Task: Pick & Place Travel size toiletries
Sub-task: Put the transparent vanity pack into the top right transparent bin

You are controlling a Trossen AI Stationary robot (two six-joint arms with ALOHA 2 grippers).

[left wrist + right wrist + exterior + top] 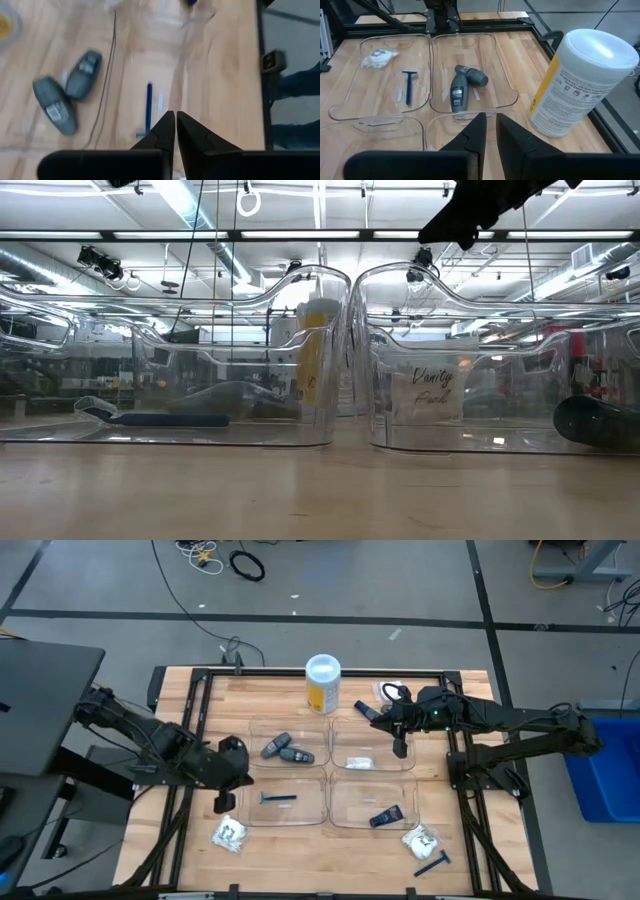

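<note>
The left gripper [224, 802] hung shut and empty beside the white crinkly packet [230, 834] — it should open wide first; the right gripper [400, 747] was nearly shut, empty.

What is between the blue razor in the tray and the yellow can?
In the high view, two grey sticks lie in the tray between the blue razor and the yellow can.

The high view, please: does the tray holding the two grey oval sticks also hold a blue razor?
No, the grey oval sticks lie alone in their tray; the blue razor is in another.
</note>
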